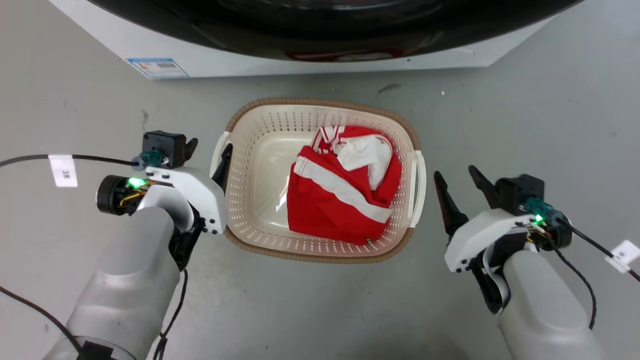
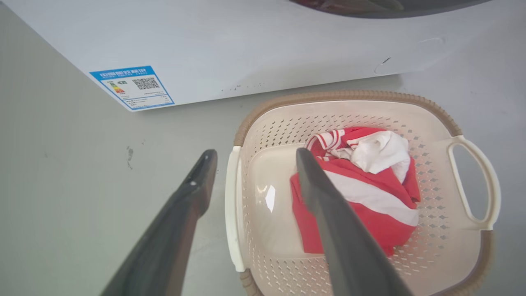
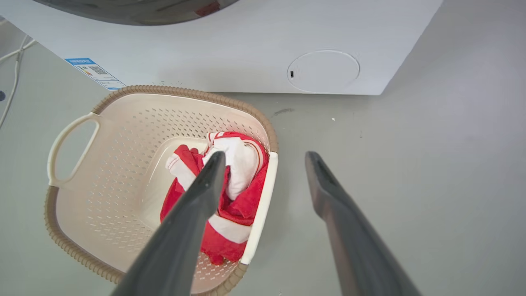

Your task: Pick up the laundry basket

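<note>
Grasp was not yet made on either side. On the floor (image 1: 500, 125), just in front of the washer (image 1: 320, 55), the laundry basket (image 1: 260, 145) was seen centred between the two arms, with a red-and-white garment (image 1: 345, 195) lying inside. Its long axis was judged to run side to side across the robot, with a white handle at each end: left handle (image 1: 216, 157), right handle (image 1: 419, 185).

Spread and empty, the left gripper (image 1: 207, 155) was placed at the left handle. In the left wrist view that handle was framed between the two fingers (image 2: 193, 193), the inner one over the garment in the basket, the outer one over the floor. Contact could not be told.

Also spread and empty, the right gripper (image 1: 455, 172) was seen just beside the right handle but apart from it, with both fingers outside the basket in the head view. The left arm was judged the nearer.

An inward move of the right gripper to its handle was judged needed, then closure on both handles before lifting. Tipping was judged likely if only one side were raised.
</note>
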`<state>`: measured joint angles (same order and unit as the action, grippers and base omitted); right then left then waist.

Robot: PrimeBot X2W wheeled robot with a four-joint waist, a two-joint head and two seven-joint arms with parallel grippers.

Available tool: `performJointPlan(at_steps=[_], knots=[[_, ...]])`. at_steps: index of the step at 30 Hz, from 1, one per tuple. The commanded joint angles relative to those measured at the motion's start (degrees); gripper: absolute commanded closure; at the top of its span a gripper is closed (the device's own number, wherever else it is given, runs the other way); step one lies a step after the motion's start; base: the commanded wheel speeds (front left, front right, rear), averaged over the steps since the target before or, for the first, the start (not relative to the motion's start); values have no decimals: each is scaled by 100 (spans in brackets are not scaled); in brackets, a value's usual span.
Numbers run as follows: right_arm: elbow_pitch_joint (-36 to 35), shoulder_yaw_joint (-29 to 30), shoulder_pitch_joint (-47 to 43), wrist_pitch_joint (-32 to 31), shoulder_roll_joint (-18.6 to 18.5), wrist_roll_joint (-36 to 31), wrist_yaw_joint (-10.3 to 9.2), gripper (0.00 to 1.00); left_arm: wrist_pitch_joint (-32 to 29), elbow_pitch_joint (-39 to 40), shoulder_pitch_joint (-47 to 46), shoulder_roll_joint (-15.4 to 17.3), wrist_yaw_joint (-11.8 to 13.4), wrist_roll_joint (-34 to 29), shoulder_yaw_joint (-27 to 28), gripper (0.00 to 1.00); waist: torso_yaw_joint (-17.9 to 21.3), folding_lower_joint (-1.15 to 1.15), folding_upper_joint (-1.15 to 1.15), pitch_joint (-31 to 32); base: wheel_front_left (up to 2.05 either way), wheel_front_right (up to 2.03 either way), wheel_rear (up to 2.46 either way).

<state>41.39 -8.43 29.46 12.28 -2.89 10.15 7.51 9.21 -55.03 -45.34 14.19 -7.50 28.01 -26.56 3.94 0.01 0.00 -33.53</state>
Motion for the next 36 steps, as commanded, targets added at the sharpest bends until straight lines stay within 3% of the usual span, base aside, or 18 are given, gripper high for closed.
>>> performJointPlan(at_steps=[1,18,32,33,34,35,36], knots=[[99,-65,149,45,2,62,-3,0,-14,-43,-119,42,4,68,-48,0,92,-1,0,-228,0,0,0],[1590,-1434,1522,-8,5,1214,-3,0,-560,-620,-1120,710,3,1020,-846,0,379,-1,0,-1310,0,0,0],[1827,-2774,2227,-688,6,2487,-3,0,-1283,-775,-1475,1026,6,1621,-1404,0,511,-1,0,-1688,0,0,0],[1806,-2882,2256,-753,6,2577,-3,35,-1365,-784,-1500,1031,6,1666,-1443,0,517,-1,0,-1704,0,0,0],[1785,-2960,2283,-817,6,2687,-3,84,-1432,-786,-1512,1026,6,1717,-1478,16,521,-1,0,-1718,0,0,0],[1799,-3054,2320,-889,0,2765,-3,100,-1460,-771,-1526,1031,5,1769,-1503,64,525,-1,0,-1730,0,0,0],[1815,-3131,2360,-922,-1,2837,-3,100,-1470,-763,-1542,1042,5,1811,-1527,100,531,-1,0,-1739,0,0,0]])
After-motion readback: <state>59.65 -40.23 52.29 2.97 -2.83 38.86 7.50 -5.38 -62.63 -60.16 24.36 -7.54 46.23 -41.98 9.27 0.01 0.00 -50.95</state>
